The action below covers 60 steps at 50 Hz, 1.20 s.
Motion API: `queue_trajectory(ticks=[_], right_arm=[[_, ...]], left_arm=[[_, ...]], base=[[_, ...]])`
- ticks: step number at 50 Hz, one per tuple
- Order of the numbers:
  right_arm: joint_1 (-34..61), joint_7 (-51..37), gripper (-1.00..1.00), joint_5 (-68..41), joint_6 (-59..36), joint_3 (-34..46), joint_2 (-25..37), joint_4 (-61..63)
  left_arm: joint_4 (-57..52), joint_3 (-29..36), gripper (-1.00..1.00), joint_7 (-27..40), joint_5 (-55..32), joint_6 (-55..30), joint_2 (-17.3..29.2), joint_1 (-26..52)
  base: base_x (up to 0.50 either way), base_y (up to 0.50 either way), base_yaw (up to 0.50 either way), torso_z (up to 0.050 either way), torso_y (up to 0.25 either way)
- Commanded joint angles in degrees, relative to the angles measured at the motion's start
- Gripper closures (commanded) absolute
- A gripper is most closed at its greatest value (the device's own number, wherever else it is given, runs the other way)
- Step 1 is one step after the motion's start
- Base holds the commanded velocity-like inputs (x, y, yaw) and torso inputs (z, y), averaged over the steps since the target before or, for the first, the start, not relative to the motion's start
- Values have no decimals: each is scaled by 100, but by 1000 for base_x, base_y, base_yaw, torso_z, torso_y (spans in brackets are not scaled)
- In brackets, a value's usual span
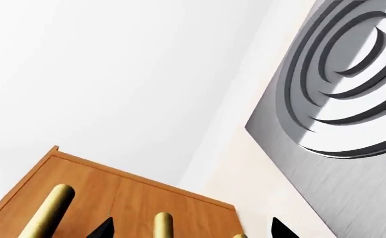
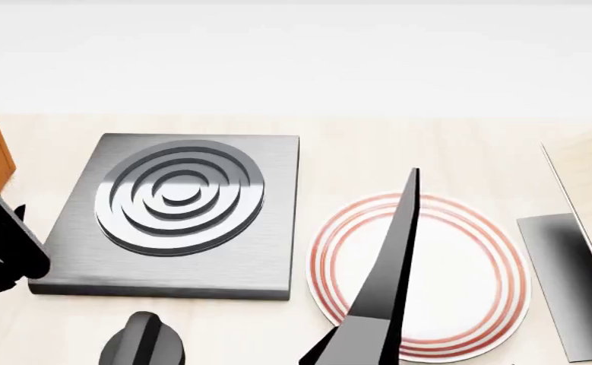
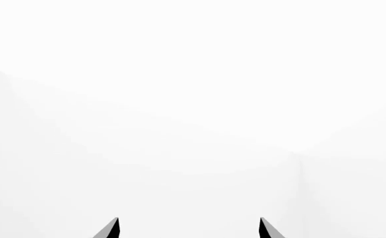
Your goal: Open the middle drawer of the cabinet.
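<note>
Your left gripper (image 1: 191,229): only two dark fingertips (image 1: 102,229) visible at frame edge, set apart, nothing between them. Close ahead of them you see orange-brown cabinet (image 1: 130,193), its front with vertical seam. Three brass bar handles poke toward camera: long one (image 1: 49,212), shorter one (image 1: 163,225), third just a tip (image 1: 240,236) beside cabinet corner. Which belongs to middle drawer, cannot tell. Near cabinet, pale tabletop (image 1: 252,183) carries grey stove plate (image 1: 351,148) with raised concentric rings. White wall (image 1: 113,64) fills rest.
</note>
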<state>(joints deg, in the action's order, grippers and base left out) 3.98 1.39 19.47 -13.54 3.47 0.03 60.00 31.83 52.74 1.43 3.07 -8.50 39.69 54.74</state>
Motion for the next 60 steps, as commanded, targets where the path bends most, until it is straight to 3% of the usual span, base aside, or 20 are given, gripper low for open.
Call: queue_trajectory(ticks=[1,35,60], right_arm=[[-17,25,-100,-18,-8,-7,0,0],[9,68,-100,3,-83,51,0,0],[-10,89,-100,23,-88,72,0,0]], left_arm=[[588,186,-100,70,305,83,-172,180],[1526,625,-100,338,938,459,-389,373],[3328,869,-100,505,1125,1312,-973,786]], base=[[0,0,0,0,0],[0,0,0,0,0],[0,0,0,0,0]])
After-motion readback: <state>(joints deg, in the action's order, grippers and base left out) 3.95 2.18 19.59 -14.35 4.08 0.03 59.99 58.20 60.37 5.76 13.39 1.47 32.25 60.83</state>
